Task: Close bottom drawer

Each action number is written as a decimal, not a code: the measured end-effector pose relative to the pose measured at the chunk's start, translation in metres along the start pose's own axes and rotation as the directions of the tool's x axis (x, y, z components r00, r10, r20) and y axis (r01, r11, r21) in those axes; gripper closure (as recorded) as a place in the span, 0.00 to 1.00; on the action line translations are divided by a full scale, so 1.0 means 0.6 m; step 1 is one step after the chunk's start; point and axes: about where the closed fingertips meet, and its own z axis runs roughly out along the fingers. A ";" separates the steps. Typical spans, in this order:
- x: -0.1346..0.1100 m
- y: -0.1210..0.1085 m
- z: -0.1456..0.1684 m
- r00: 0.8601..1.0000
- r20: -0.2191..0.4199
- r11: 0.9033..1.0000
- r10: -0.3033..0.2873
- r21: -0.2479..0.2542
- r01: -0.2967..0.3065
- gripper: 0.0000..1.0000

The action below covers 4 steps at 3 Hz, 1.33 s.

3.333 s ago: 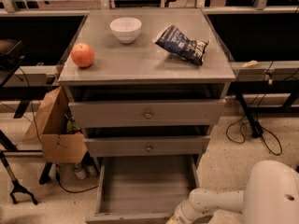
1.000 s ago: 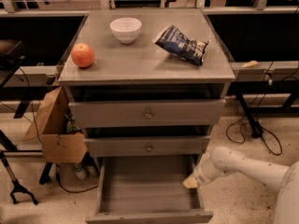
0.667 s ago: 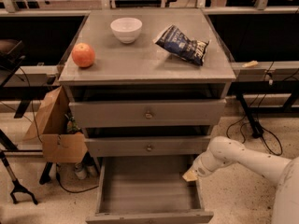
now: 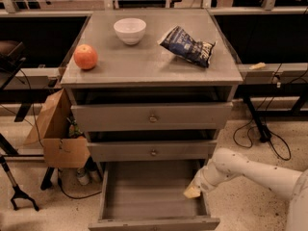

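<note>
- Gripper (image 4: 192, 192), lower right of frame, has swung from the drawer's front edge to its right inner side; whether it is apart or together cannot be told.
- Bottom drawer (image 4: 144, 192), lower centre, remains pulled out as before, so closing has not begun.

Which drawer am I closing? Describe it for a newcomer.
Find the grey wooden cabinet mid-view and go down past its two grey drawers with brass knobs. The lowest grey wooden drawer is the only one pulled far out, showing its plank floor, with the pale end effector by its right wall.
</note>
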 end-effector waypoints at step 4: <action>-0.010 0.046 0.212 0.995 0.027 0.994 -0.094 0.053 0.093 0.00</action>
